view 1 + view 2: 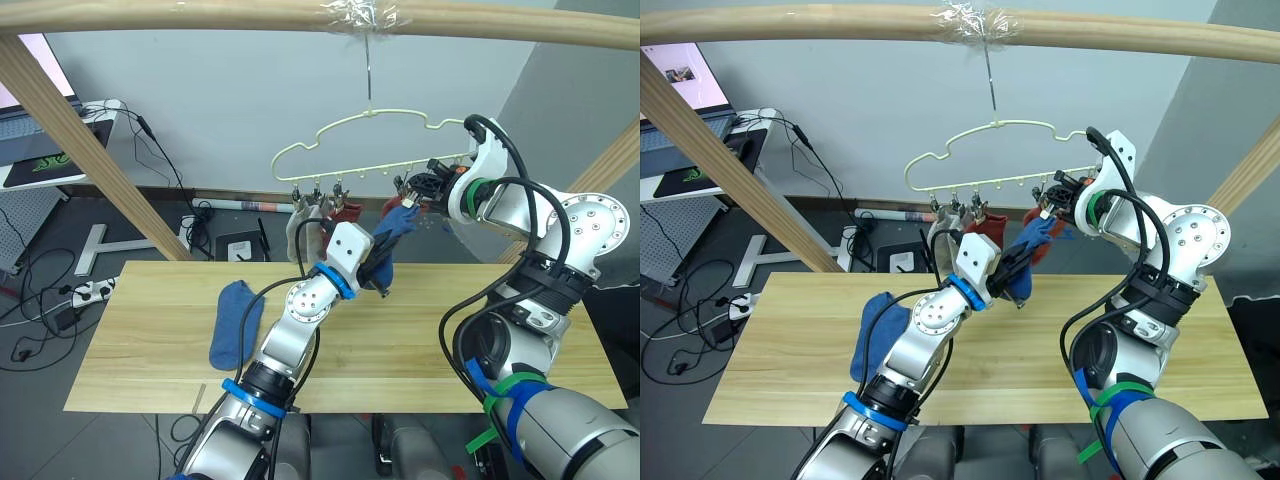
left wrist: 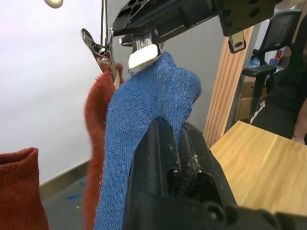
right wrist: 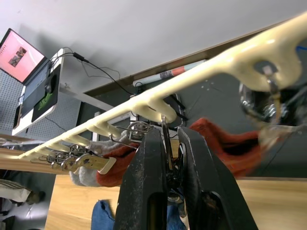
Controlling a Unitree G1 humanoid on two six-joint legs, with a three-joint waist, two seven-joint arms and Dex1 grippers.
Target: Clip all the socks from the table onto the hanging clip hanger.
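Holding blue sock (image 1: 400, 226) in left jaws | right jaws squeezing clip (image 3: 166, 139)

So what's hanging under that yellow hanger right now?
Under the clip hanger hang grey socks and rust red socks, partly covered by the left gripper, which lifts a blue sock to a clip.

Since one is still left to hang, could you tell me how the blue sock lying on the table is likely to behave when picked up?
The blue sock lies limp on the table, so it would probably droop from wherever it is pinched. It looks light and soft, unlikely to roll or break. Its knit surface should grip rather than slip.
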